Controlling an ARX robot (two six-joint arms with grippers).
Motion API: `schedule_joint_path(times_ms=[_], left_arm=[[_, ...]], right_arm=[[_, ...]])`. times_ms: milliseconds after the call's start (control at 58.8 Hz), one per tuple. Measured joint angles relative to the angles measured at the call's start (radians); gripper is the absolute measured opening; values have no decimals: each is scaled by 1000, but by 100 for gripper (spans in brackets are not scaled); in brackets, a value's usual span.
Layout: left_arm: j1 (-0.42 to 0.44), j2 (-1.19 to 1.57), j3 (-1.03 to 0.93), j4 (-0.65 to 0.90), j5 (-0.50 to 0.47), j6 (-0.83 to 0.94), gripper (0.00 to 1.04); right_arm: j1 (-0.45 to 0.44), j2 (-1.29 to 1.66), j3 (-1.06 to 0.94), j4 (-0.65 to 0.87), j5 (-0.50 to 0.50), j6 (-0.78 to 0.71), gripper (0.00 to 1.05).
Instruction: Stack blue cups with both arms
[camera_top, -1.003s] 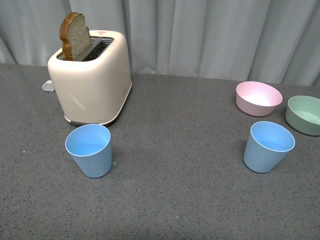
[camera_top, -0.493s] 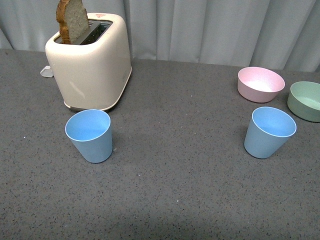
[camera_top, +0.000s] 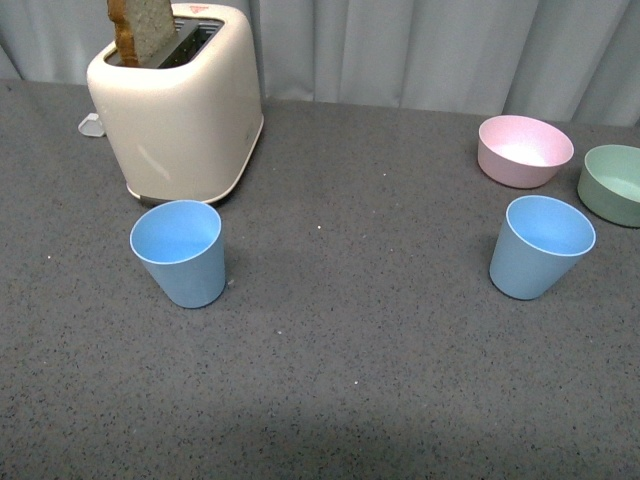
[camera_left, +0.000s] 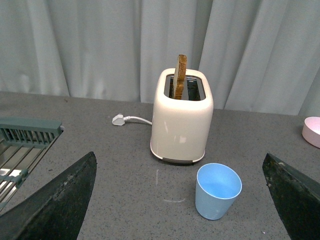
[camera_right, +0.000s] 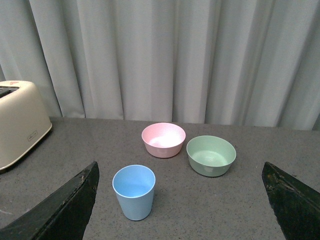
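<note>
Two light blue cups stand upright and empty on the grey table. One blue cup (camera_top: 180, 252) is at the left, in front of the toaster; it also shows in the left wrist view (camera_left: 218, 190). The other blue cup (camera_top: 540, 246) is at the right, near the bowls; it also shows in the right wrist view (camera_right: 134, 192). Neither arm shows in the front view. My left gripper (camera_left: 182, 200) is open and empty, its black fingers (camera_left: 55, 205) wide apart, short of the left cup. My right gripper (camera_right: 182, 200) is open and empty, short of the right cup.
A cream toaster (camera_top: 180, 110) with a slice of bread (camera_top: 140, 28) stands at the back left, its plug (camera_left: 119, 119) lying beside it. A pink bowl (camera_top: 524, 150) and a green bowl (camera_top: 612, 184) sit at the back right. A dish rack (camera_left: 22, 145) shows in the left wrist view. Grey curtains hang behind.
In the front view everything has shifted upward in the picture, so the view has tilted down. The cups, the bowls and the toaster keep their places relative to each other.
</note>
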Motion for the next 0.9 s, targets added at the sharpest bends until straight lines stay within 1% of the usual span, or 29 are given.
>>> schedule_joint_path(times_ms=[51,68,102,119,136,153,187,238,272,357,476,561,663,748,901], left_arm=[[0,0,0,0,-2,0,98],[-3,5,2,-5,-18,-6,98],[-30,31,21,-62,-113,-39,98],[-61,88,51,-133,-200,-78,98],[-75,149,72,-168,-294,-116,98],[-80,220,87,-174,-360,-163,98],[-79,290,101,-159,-386,-195,98],[-64,436,135,-84,-370,-240,98],[-54,554,172,-13,-327,-265,98],[-41,805,262,106,-232,-299,98],[-42,1116,388,180,-134,-323,98],[-54,1286,473,183,-93,-323,98],[-70,1459,584,148,-56,-324,98],[-84,1584,679,92,-15,-330,98],[-101,1738,815,3,23,-357,98]], right_arm=[[0,0,0,0,0,0,95],[0,0,0,0,0,0,95],[0,0,0,0,0,0,95],[0,0,0,0,0,0,95],[0,0,0,0,0,0,95],[0,0,0,0,1,0,95],[0,0,0,0,0,0,95],[0,0,0,0,0,0,95],[0,0,0,0,-2,0,95],[0,0,0,0,0,0,95],[0,0,0,0,0,0,95],[0,0,0,0,0,0,95],[0,0,0,0,0,0,95],[0,0,0,0,0,0,95],[0,0,0,0,0,0,95]])
